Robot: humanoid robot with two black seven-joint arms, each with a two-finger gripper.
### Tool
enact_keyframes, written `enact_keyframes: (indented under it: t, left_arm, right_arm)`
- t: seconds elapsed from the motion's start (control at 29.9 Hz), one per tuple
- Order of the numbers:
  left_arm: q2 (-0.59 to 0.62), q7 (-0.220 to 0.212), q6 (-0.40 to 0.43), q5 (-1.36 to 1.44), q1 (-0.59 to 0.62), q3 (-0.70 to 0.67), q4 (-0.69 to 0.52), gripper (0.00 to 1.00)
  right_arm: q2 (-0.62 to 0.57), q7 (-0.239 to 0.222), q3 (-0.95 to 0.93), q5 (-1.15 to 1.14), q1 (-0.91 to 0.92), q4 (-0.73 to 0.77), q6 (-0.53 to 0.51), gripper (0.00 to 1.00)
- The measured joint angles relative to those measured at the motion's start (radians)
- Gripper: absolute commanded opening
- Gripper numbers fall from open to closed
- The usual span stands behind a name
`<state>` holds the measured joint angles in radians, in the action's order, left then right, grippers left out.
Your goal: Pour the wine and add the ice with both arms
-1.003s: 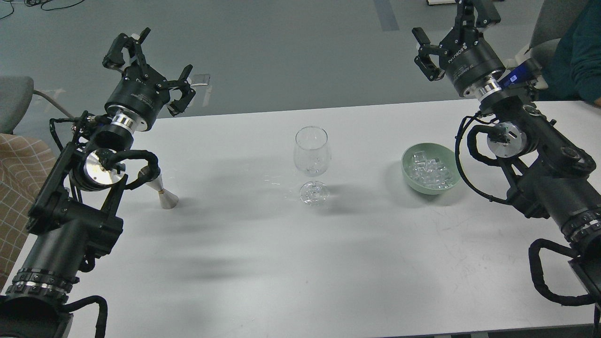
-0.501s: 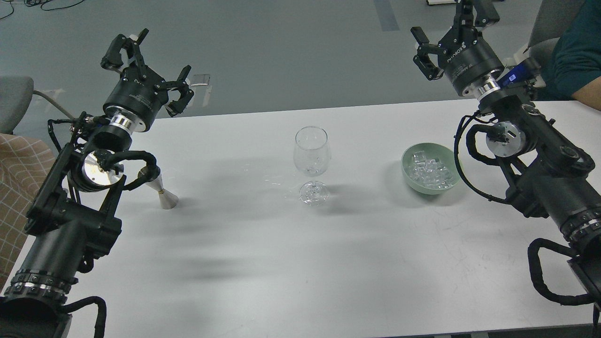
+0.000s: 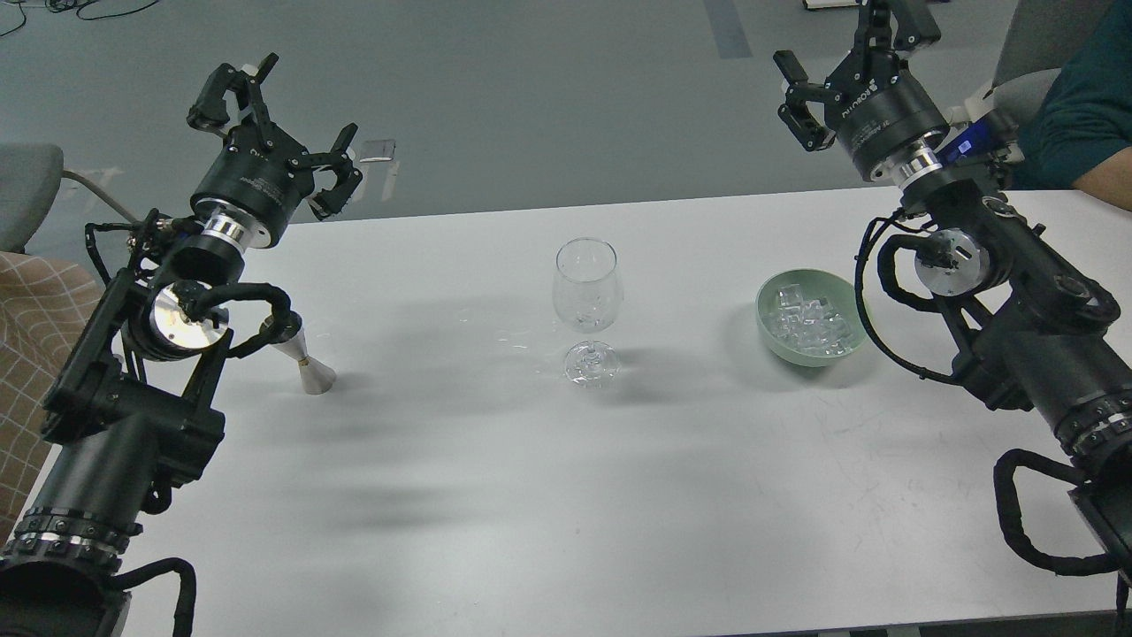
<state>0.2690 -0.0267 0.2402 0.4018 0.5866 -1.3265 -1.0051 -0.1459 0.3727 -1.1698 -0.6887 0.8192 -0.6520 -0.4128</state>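
The left gripper [image 3: 279,124] has drifted slightly leftward over the last second, jaws spread wide and empty, with the metal jigger [image 3: 302,356] on the tabletop [image 3: 495,495] well below and nearer the robot. The wine glass [image 3: 587,292] stands between both arms, any wine too faint to tell. The right gripper [image 3: 849,57], jaws wide and empty, barely shifted; the ice [image 3: 812,323] sits in the green bowl [image 3: 768,329] well below it, so neither step looks started.

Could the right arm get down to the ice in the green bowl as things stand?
Probably yes. The right gripper is open and raised beyond the table's far edge, holding nothing. The green bowl sits uncovered beside that arm with the ice exposed, and the wine glass stands well apart to its left.
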Motion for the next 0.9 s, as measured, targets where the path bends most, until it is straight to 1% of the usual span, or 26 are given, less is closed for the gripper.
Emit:
enact_keyframes:
  t: [0.23, 0.53, 0.9]
  left_arm:
    - [-0.001, -0.001, -0.002, 0.015, -0.004, 0.004, -0.028, 0.99]
    - [-0.002, -0.013, -0.004, 0.018, -0.010, 0.002, -0.030, 0.99]
    - [-0.003, -0.015, -0.004, 0.016, -0.011, 0.000, -0.030, 0.99]
  right_arm:
    - [0.004, 0.000, -0.001, 0.000, 0.000, 0.000, 0.000, 1.00]
    - [0.002, 0.000, -0.001, 0.000, 0.003, 0.000, 0.000, 1.00]
    - [0.003, 0.000, 0.000, 0.000, 0.003, 0.000, 0.004, 1.00]
